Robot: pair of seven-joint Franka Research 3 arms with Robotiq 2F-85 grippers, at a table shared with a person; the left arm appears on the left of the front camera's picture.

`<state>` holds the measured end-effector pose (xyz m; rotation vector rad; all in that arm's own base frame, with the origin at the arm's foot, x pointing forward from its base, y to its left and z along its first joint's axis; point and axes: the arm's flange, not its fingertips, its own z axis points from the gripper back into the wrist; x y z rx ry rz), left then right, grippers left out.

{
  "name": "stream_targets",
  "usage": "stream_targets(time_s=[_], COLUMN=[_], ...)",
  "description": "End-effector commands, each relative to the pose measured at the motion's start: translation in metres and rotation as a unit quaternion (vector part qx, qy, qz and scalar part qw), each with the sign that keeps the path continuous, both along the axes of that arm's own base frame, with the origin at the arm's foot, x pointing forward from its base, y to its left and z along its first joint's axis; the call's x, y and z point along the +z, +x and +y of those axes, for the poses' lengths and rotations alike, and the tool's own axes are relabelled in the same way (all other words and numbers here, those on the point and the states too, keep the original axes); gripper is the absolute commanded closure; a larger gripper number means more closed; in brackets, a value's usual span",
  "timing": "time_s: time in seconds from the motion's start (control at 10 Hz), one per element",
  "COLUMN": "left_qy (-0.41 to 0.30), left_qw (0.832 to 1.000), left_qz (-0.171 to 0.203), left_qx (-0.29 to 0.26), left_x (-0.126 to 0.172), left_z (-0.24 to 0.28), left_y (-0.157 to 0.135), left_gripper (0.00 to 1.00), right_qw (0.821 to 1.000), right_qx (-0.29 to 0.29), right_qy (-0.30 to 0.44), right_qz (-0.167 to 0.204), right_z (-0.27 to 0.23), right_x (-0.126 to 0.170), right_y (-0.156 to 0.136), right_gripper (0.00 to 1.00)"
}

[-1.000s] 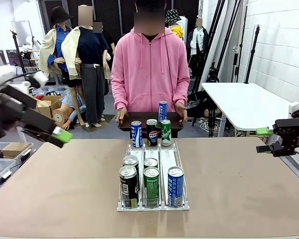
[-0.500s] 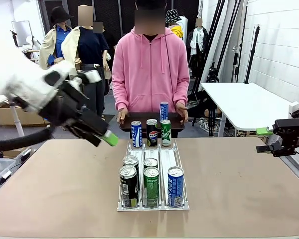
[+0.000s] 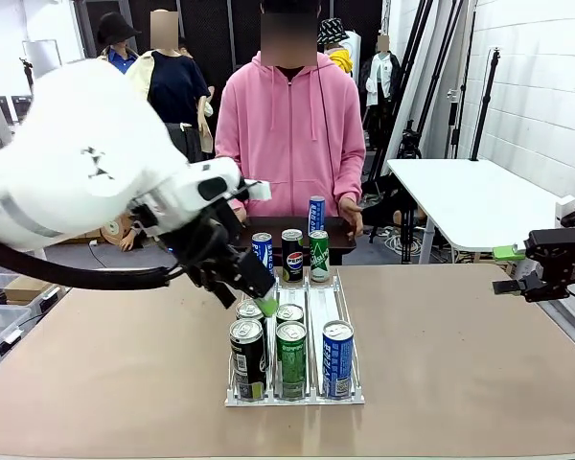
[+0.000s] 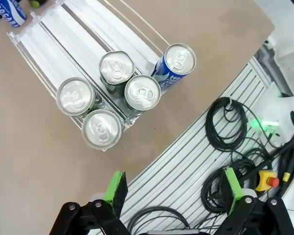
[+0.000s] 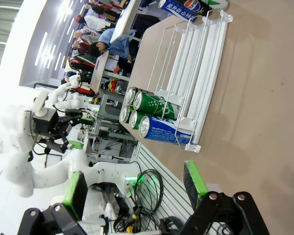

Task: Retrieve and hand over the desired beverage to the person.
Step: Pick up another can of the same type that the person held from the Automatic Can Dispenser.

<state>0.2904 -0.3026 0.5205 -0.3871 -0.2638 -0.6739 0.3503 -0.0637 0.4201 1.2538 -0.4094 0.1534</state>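
The person (image 3: 287, 134) wears a pink top. The bench (image 3: 105, 383) is light brown. In the white rack (image 3: 318, 299) stand a blue can (image 3: 337, 362), a green can (image 3: 291, 362) and a black can (image 3: 248, 362). The left gripper (image 4: 174, 193) is black with green pads (image 4: 116, 188).

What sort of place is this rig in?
Probably a robotics lab or data-collection studio, not a shop: black stands by the white wall, coiled cables and an emergency-stop button beside the table.

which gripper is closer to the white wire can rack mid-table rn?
Left. The left gripper hangs open at the white wire can rack's left lane, still well clear of its cans. The right gripper sits out by the table's right edge, far from the rack.
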Motion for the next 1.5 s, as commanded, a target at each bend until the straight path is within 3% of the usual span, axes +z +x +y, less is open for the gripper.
stream_targets(time_s=[0.0, 0.5, 0.8, 0.9, 1.4], left_qy=[0.036, 0.076, 0.078, 0.075, 0.075], left_qw=[0.999, 0.997, 0.995, 0.997, 0.997], left_qz=[0.003, 0.023, 0.047, 0.03, 0.03], left_qx=[0.011, 0.021, 0.03, 0.016, 0.016], left_x=[-0.004, -0.032, -0.038, -0.042, -0.042], left_z=[-0.029, -0.086, -0.089, -0.082, -0.082], left_y=[0.014, 0.048, 0.062, 0.055, 0.055], left_gripper=[0.0, 0.0, 0.0, 0.0, 0.0], right_qw=[1.0, 1.0, 1.0, 1.0, 1.0], right_qx=[0.001, 0.001, 0.001, 0.001, 0.001], right_qy=[0.005, 0.005, 0.005, 0.005, 0.005], right_qz=[-0.001, -0.001, -0.001, -0.001, -0.001], right_z=[0.0, 0.0, 0.0, 0.0, 0.0], right_x=[0.0, 0.0, 0.0, 0.0, 0.0], right_y=[0.0, 0.0, 0.0, 0.0, 0.0], right_gripper=[0.0, 0.0, 0.0, 0.0, 0.0])
